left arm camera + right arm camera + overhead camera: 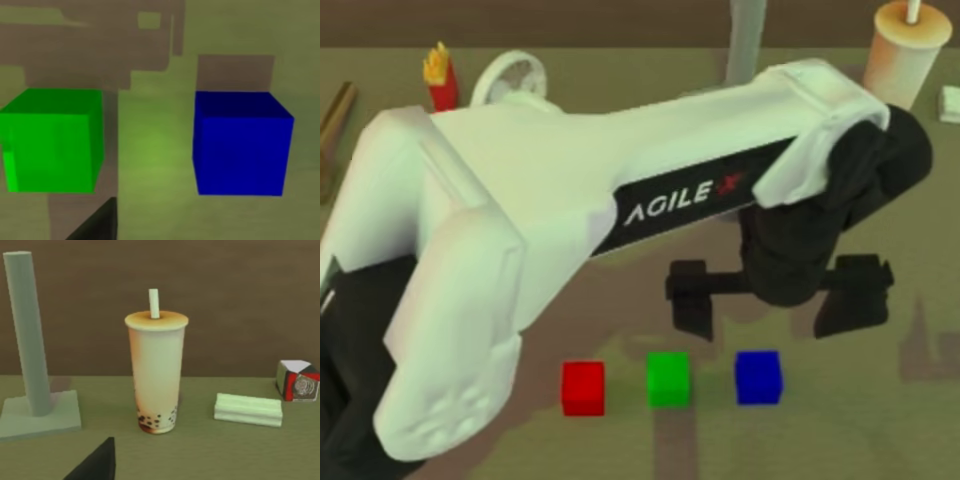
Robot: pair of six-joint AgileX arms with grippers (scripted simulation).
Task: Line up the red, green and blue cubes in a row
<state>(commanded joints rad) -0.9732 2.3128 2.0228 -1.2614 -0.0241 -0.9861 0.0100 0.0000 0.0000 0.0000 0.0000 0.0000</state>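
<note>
Red cube point(583, 387), green cube point(668, 378), blue cube point(758, 377): flat on table, evenly spaced row, apart.

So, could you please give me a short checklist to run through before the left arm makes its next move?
1. Row: red cube, green cube and blue cube lie in one line on the table: ok.
2. Gaps: the cubes stand apart, none touching, with roughly even spacing: ok.
3. Left gripper open and holding nothing, above the table behind the green and blue cubes: ok.
4. Path straight up for the left gripper, no cube between its fingers: ok.
5. Right gripper position: not in the top view; its wrist camera faces the drink cup: cannot tell.
</note>
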